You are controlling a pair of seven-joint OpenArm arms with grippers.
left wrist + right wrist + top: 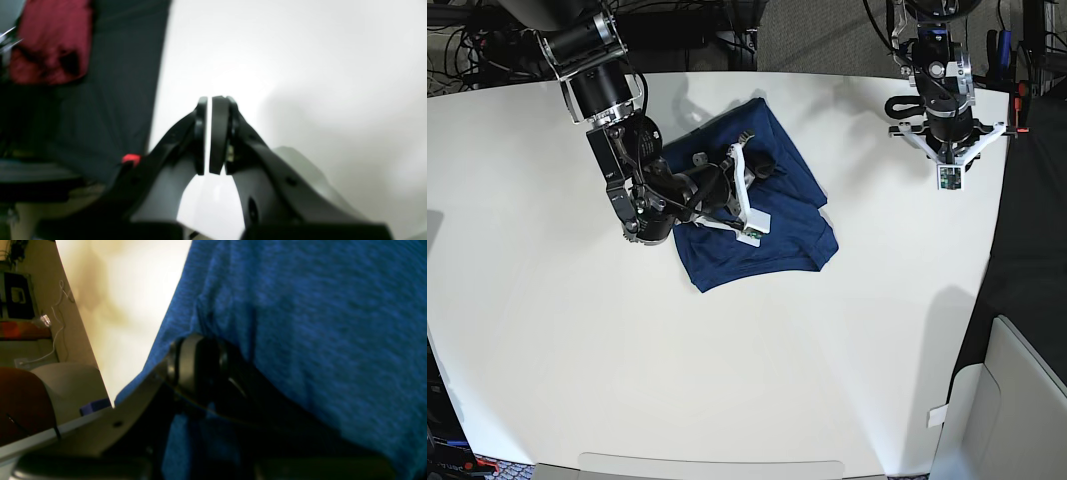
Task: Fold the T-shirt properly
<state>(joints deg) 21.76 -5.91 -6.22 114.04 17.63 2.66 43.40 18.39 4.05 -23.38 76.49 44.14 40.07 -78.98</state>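
The T-shirt (772, 215) is a dark-blue heathered knit lying partly folded in a rumpled heap on the white table (627, 350), a little above its middle. My right gripper (765, 168) reaches into the heap from the left. In the right wrist view, blue cloth (317, 323) drapes over that gripper (196, 353), whose fingers are shut on a bunched fold. My left gripper (949, 150) hangs over bare table near the far right corner, well away from the shirt. Its pads (218, 133) sit together with only a thin slit between them and hold nothing.
A red cloth (50, 43) hangs beyond the table's edge, against dark fabric (116, 83), in the left wrist view. Cables and dark equipment (727, 20) lie behind the table's far edge. A grey box (1012, 400) stands off the table's right edge.
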